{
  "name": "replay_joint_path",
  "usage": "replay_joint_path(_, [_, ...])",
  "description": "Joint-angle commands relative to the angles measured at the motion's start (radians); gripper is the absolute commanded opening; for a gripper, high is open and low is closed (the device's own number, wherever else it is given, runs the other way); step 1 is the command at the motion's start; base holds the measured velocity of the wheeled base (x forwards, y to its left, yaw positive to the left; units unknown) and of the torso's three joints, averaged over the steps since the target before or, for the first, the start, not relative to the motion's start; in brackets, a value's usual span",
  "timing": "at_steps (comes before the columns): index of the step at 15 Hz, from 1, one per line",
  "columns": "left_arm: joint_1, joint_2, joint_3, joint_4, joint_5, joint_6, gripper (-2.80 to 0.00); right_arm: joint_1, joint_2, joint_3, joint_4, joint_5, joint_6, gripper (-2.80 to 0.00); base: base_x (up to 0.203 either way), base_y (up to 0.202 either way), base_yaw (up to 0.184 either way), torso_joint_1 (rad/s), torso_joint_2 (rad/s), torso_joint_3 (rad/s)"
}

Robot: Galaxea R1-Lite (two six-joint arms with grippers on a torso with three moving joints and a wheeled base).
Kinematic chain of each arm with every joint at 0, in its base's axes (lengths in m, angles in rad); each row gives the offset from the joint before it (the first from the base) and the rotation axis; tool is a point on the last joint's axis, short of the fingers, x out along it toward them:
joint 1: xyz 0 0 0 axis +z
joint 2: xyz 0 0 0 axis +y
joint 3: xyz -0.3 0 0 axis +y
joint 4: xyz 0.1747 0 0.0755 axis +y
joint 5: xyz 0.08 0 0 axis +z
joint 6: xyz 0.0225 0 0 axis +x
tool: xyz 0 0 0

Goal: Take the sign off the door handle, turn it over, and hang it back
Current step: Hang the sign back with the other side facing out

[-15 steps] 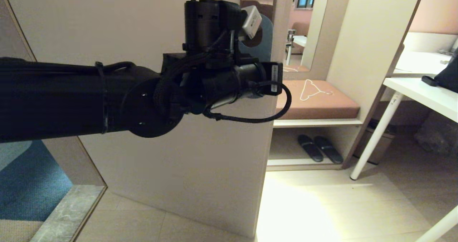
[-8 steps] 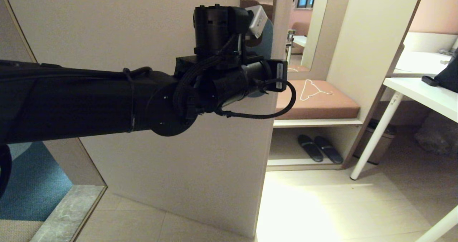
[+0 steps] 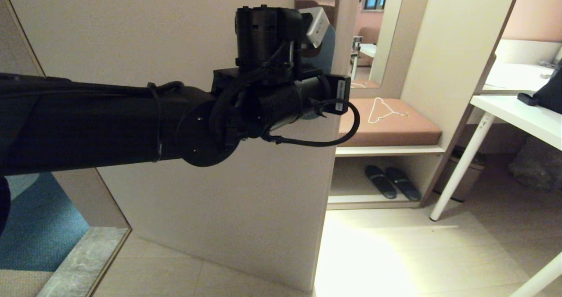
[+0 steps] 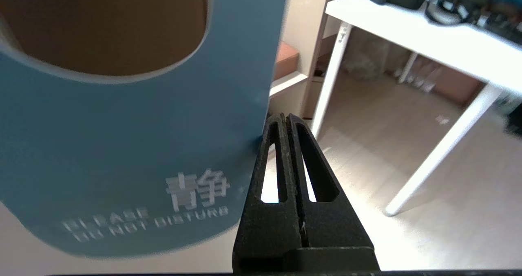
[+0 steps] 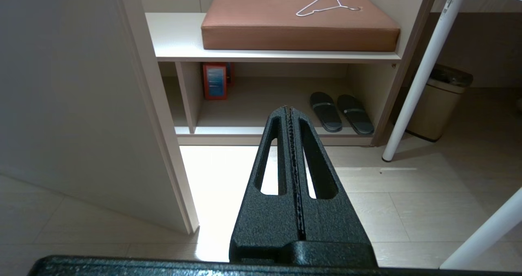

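A pale door panel [image 3: 210,33] fills the middle of the head view, with an open wardrobe niche beyond its edge holding a brown cushion [image 3: 388,121], a wire hanger [image 3: 386,109] and a pair of dark slippers [image 3: 393,182]; a white worktop [image 3: 522,117] juts in from the right. Across it all reaches the robot's left arm [image 3: 88,121], raised to the door's edge so that its wrist stands at handle height.

The left hand [image 4: 288,123] has its fingers pressed flat together, their tips at the edge of the sign [image 4: 122,145]; whether they actually pinch that edge cannot be told from this angle. The sign hangs upright, long axis vertical, large hole at the top and rounded end down, its slate-blue "Please do not disturb" face turned toward the wrist camera. In the head view only a sliver of blue shows behind the wrist housing. The door handle itself is hidden by the arm, though brown fills the hole, which suggests the sign is on or right at the handle.

Judged from this, the blue face out means the flip is not yet done.

The right hand [image 5: 290,113], fingers closed on nothing, is parked low, pointing toward the floor and slippers.
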State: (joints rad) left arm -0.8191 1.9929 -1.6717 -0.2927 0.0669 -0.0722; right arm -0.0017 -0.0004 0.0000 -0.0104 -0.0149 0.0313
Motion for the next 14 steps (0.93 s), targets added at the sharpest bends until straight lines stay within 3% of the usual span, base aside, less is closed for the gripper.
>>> replay_joint_path(1, [-0.002,-0.025,0.006,0.001,0.001,0.017,-2.80,0.000,0.000,0.000,0.000,0.000,0.001,-2.80,0.000,0.000,0.000,0.000,0.00,0.000])
replay_joint_path(9, [0.004,-0.130,0.128,0.035,-0.004,0.020,-2.80,0.000,0.000,0.000,0.000,0.000,0.001,-2.80,0.000,0.000,0.000,0.000,0.00,0.000])
replay_joint_path(14, [0.047,-0.092,0.111,0.030,-0.007,0.022,-2.80,0.000,0.000,0.000,0.000,0.000,0.000,-2.80,0.000,0.000,0.000,0.000,0.00,0.000])
